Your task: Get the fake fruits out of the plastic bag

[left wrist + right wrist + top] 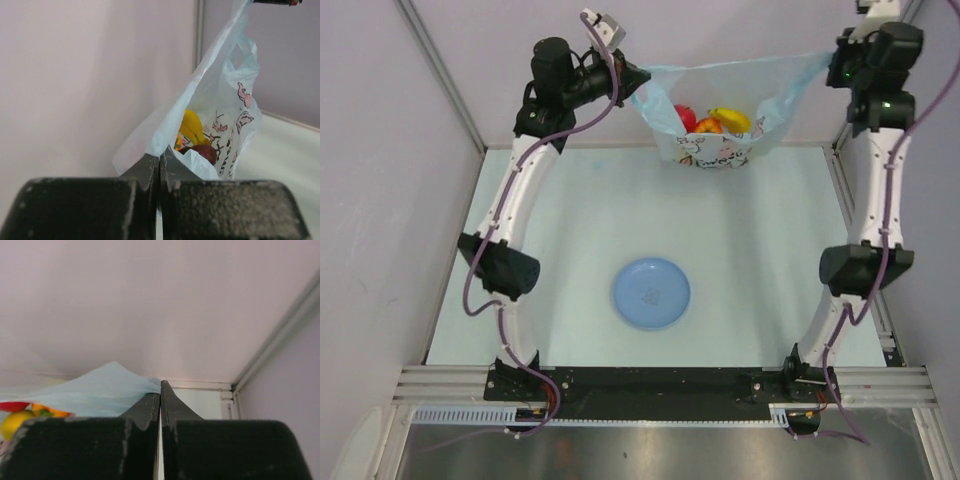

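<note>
my left gripper (160, 161) is clenched on the left rim of the plastic bag (720, 88); from the left wrist the two fingers meet with a fold of pale-blue film pinched between them. my right gripper (160, 391) is clenched on the opposite rim, where a peak of film runs into the closed tips. which part of the rim each side has, handle or plain edge, i cannot tell.

the bag hangs stretched between my two grippers at the far edge of the table (770, 250), against the back wall (740, 30), its mouth open upward. whether its bottom touches the table is hard to judge.

inside, from above, i see a banana (731, 119) on the right, a red apple (685, 116) on the left and a red-orange fruit (708, 126) between them. my left wrist view also shows a dark maroon fruit (202, 152) low in the bag. anything deeper is hidden behind the printed front, so i cannot count the fruits. my right wrist view catches only slivers of yellow, red and orange at its left edge.

a blue plate (651, 293) lies on the near middle of the table, well apart from the bag.
</note>
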`<state>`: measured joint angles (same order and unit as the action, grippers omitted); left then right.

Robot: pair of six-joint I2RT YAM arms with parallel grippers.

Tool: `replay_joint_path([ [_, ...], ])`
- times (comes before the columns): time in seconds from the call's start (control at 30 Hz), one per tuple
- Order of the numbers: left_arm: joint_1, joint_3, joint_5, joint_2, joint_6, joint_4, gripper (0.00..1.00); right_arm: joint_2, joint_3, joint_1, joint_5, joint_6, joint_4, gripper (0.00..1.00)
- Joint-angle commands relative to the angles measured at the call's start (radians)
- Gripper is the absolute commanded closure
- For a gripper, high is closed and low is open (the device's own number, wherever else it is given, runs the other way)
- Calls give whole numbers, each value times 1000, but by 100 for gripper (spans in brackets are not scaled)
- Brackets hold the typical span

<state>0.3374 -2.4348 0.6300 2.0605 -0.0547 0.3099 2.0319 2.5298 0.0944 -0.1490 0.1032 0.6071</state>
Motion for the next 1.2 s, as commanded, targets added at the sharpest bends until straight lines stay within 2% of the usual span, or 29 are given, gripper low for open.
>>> replay_joint_path([
  [0.0, 28, 322, 89, -265, -59, 3, 100, -247, -309, 62, -78, 44, 31, 100],
  [0.07, 52, 544, 99, -324, -85, -8, 100, -339, -545, 89, -95, 65, 7, 100],
  [0.1, 77, 598, 100, -356, -111, 4, 100, -455, -824, 91, -106, 91, -31, 100],
  [0.13, 89, 650, 102, -365, -115, 9, 100, -529, -990, 91, -90, 107, -128, 100],
  [0.17, 104, 722, 96, -369, -120, 23, 100, -589, -1116, 88, -65, 140, -162, 100],
  [0.23, 143, 761, 117, -341, -145, 99, 96, -708, -1365, 77, -57, 168, -165, 100],
  [0.27, 152, 790, 122, -330, -142, 113, 93, -726, -1405, 74, -55, 180, -143, 100],
  [0.37, 170, 847, 146, -315, -82, 130, 93, -769, -1441, 71, -63, 155, -52, 100],
  [0.4, 178, 871, 151, -325, -57, 97, 93, -786, -1441, 77, -73, 142, -47, 96],
  [0.43, 180, 896, 146, -339, -45, 72, 93, -829, -1439, 77, -81, 147, -43, 75],
  [0.5, 183, 931, 135, -378, -14, 38, 91, -883, -1419, 52, -98, 168, -37, 56],
  [0.53, 183, 928, 137, -382, -4, 41, 88, -915, -1407, 33, -104, 177, -27, 40],
  [0.57, 183, 912, 134, -391, 10, 47, 82, -971, -1386, 13, -112, 185, -24, 34],
  [0.63, 183, 901, 137, -401, 21, 57, 81, -1036, -1372, -82, -112, 194, -33, 27],
  [0.7, 184, 899, 135, -405, 38, 51, 80, -1102, -1367, -177, -84, 190, -55, 27],
  [0.73, 184, 898, 135, -404, 48, 51, 78, -1111, -1367, -277, -64, 175, -81, 30],
  [0.8, 184, 899, 129, -398, 96, 44, 77, -1090, -1365, -364, -15, 168, -98, 41],
  [0.93, 184, 893, 123, -405, 174, 17, 75, -980, -1365, -455, -72, 217, -135, 58],
  [1.0, 183, 881, 122, -411, 191, 12, 81, -912, -1365, -498, -73, 269, -162, 65],
  [1.17, 183, 852, 112, -422, 231, 6, 98, -796, -1362, -607, -67, 375, -248, 72],
])
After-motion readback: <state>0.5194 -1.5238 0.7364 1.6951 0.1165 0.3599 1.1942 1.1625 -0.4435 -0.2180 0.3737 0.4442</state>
